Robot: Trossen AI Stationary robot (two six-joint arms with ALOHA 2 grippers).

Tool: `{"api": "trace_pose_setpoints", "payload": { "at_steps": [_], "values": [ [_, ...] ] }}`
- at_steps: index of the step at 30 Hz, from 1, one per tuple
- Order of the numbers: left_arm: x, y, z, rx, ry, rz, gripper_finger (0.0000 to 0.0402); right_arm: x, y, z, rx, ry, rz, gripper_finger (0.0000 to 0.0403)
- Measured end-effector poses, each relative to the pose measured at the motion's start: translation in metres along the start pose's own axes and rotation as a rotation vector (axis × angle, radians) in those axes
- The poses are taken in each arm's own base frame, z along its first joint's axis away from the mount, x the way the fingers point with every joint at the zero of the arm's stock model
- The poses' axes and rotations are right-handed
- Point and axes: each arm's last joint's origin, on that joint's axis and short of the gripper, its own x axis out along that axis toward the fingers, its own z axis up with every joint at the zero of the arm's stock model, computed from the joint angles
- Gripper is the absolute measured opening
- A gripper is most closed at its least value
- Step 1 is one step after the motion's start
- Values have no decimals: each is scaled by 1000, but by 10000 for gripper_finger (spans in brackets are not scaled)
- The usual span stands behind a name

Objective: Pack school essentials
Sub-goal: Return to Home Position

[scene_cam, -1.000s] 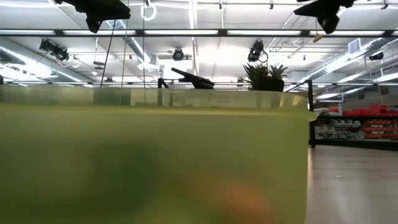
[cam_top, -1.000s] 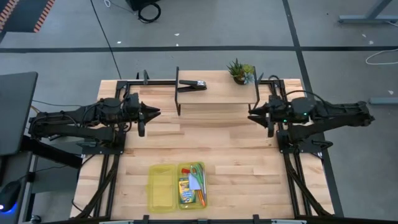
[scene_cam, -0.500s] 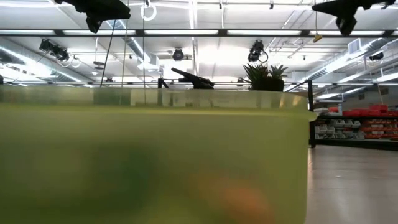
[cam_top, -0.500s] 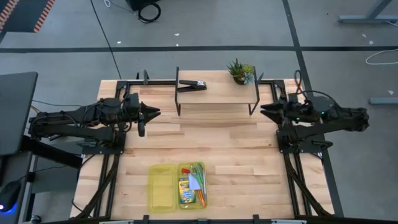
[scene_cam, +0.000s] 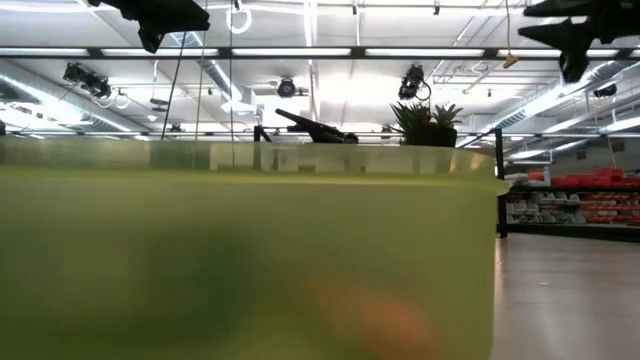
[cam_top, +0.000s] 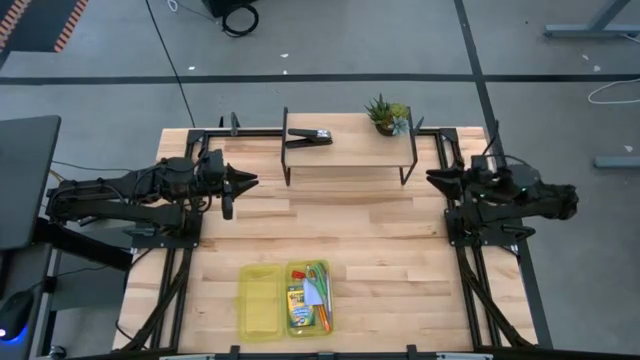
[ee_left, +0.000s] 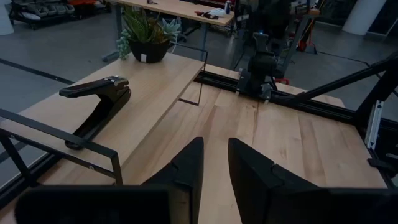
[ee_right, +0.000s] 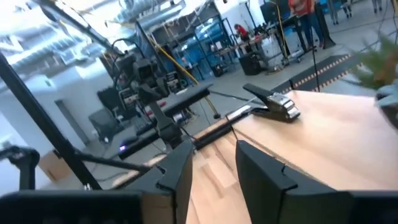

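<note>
Yellow plastic supply box [cam_top: 309,336] sits at the bench's [cam_top: 380,240] front edge in the high view, holding the crayon box [cam_top: 298,305], green-handled scissors [cam_top: 318,273] and orange pencil [cam_top: 325,318]. The left end effector [cam_top: 245,181] and right end effector [cam_top: 432,177] hover well apart. Low view: the box's wall fills most of the view. Wrist views: left fingers [ee_left: 186,171] and right fingers [ee_right: 180,174] are slightly parted and empty.

Industrial lab: ceiling ducts [scene_cam: 560,98], stocked shelves [scene_cam: 570,205]

Blurred yellow box [scene_cam: 250,260] fills the low view; its contents [scene_cam: 390,320] show only as coloured smudges
</note>
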Motion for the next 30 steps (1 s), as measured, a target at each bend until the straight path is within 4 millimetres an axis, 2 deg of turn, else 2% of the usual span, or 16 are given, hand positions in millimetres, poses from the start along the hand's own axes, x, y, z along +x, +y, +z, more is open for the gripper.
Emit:
{"api": "trace_pose_setpoints", "payload": {
  "at_steps": [3,8,15,24,30],
  "values": [
    [0,0,0,0,0,0,82,9,-3,-15,20,-9,2,120],
    [0,0,0,0,0,0,87,16,-6,-28,43,-20,6,102],
    [0,0,0,1,0,0,84,25,-8,-41,104,-116,53,83],
    [0,0,0,0,0,0,85,35,-20,-75,199,-220,118,69],
    [0,0,0,1,0,0,89,37,-23,-79,241,-209,11,66]
  ]
}}
